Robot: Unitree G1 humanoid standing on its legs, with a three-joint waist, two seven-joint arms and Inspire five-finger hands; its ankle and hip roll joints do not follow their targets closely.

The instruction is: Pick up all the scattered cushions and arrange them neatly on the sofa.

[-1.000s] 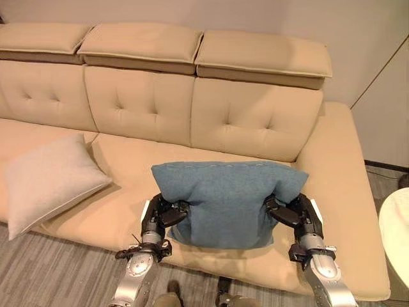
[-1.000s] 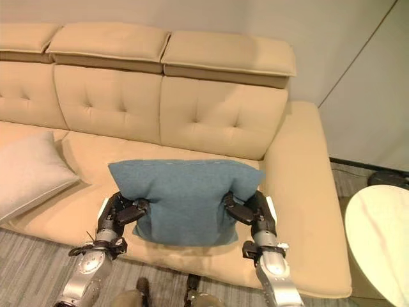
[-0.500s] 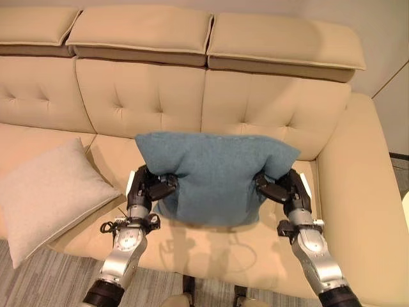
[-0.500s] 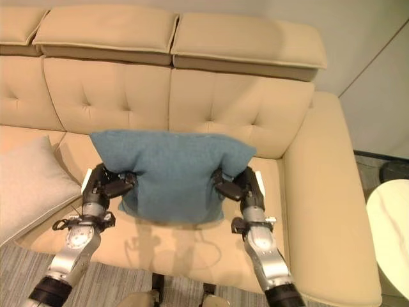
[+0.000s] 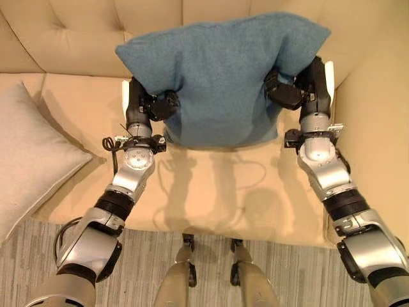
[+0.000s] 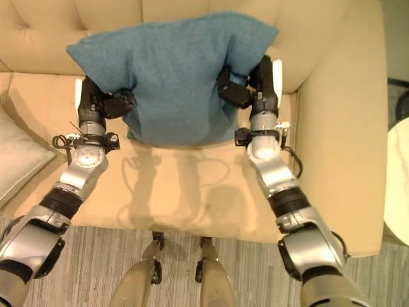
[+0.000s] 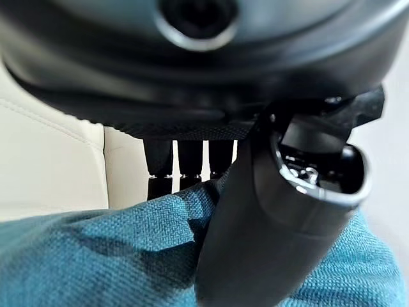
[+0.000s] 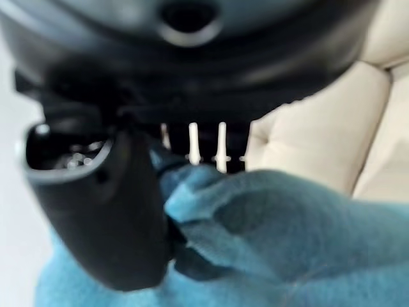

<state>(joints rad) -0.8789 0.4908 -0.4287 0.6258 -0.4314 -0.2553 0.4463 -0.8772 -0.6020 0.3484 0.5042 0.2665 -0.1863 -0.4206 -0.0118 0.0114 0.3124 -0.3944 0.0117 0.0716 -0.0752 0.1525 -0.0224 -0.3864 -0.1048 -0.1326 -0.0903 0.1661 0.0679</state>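
A blue cushion (image 5: 220, 73) hangs upright between my two hands, over the beige sofa's seat (image 5: 211, 192) and close to the backrest (image 5: 70, 32). My left hand (image 5: 146, 102) pinches its left edge between thumb and fingers, as the left wrist view shows on the blue cushion (image 7: 96, 256). My right hand (image 5: 297, 89) grips the right edge the same way, with the blue cushion (image 8: 268, 243) bunched under its thumb. A light beige cushion (image 5: 32, 160) lies on the seat at the left.
The sofa's right armrest (image 6: 345, 128) runs along the right side. Grey striped floor (image 5: 211, 275) lies before the sofa's front edge. A white round table edge (image 6: 399, 192) shows at the far right.
Both hands have carried the blue cushion forward toward the backrest. The camera has tipped down and closer, so the sofa's top has left the picture.
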